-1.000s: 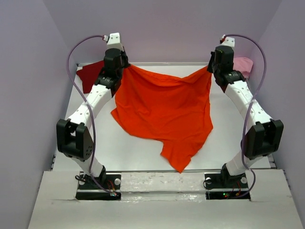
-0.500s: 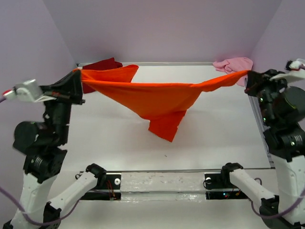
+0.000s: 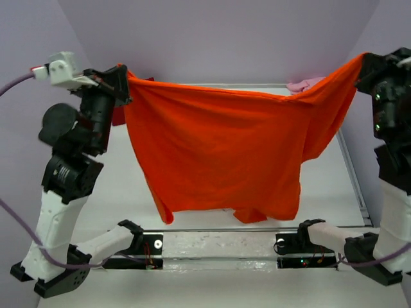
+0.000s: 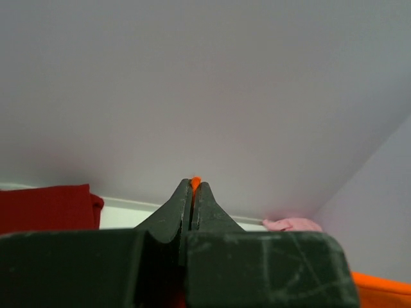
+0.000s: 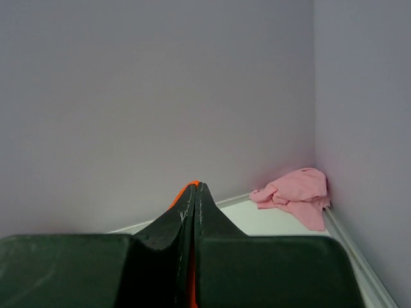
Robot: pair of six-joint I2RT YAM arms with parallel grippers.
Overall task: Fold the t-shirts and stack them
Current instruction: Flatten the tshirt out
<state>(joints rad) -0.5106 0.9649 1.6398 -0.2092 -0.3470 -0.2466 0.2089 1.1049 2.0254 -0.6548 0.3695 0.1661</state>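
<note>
Slip risk. Orange t-shirt (image 3: 218, 147) hangs taut between left gripper (image 3: 122, 78) and right gripper (image 3: 367, 64), both clamped on thin corner bites (tension could pull one free).

pale lilac walls (image 3: 225, 38) close in a white table (image 3: 121, 192) on three sides, softly and evenly lit.
</note>
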